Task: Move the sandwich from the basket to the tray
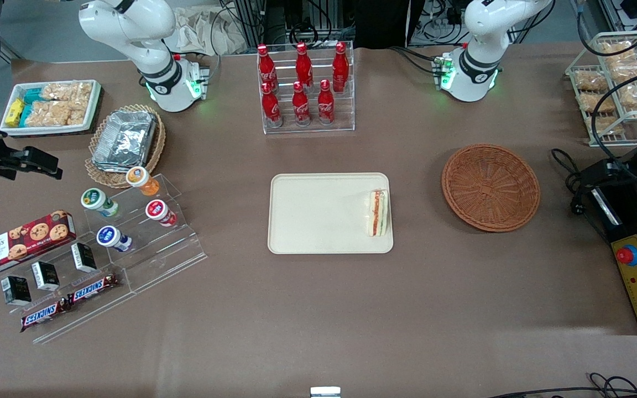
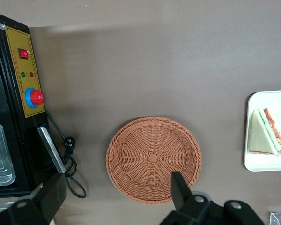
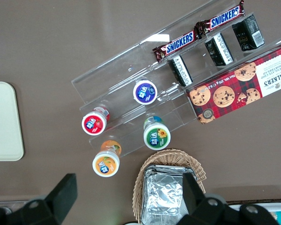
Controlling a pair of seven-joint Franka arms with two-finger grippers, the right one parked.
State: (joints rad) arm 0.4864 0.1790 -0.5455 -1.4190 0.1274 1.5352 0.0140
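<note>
Covering the bench [image 1: 318, 309], brown matting carries a cream plastic tray [image 1: 318, 213] holding the triangular sandwich [image 1: 377, 213], a round reddish wicker basket [image 1: 490, 187] and, above it, the tool [image 2: 117, 199], fingers apart.

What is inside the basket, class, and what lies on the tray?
The basket holds nothing; its woven bottom shows all over. The sandwich lies on the tray, near the edge closest to the basket. The open gripper hovers above the basket, holding nothing.
</note>
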